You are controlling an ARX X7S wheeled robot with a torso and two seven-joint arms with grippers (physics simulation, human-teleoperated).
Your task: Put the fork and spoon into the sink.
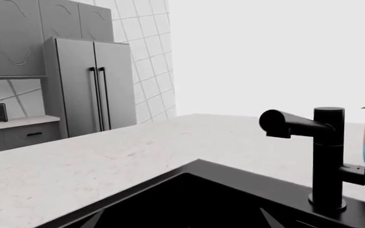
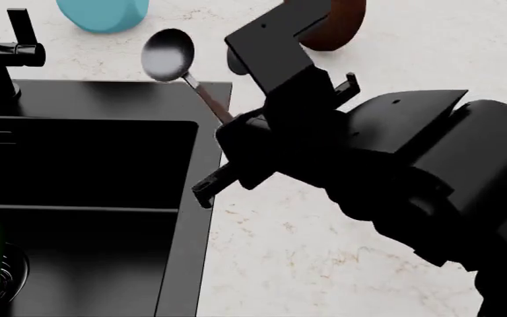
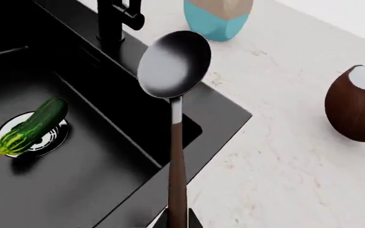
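In the sink (image 3: 220, 107): cucumber (image 3: 30, 126) on drain | right fingers (image 3: 177, 223) clamp spoon (image 3: 173, 64) | left unseen

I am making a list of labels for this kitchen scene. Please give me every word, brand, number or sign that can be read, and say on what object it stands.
There are none: no readable text appears in any view.
The spoon, sink, faucet, blue vase, fridge, zucchini and brown coconut all show plain surfaces without print.
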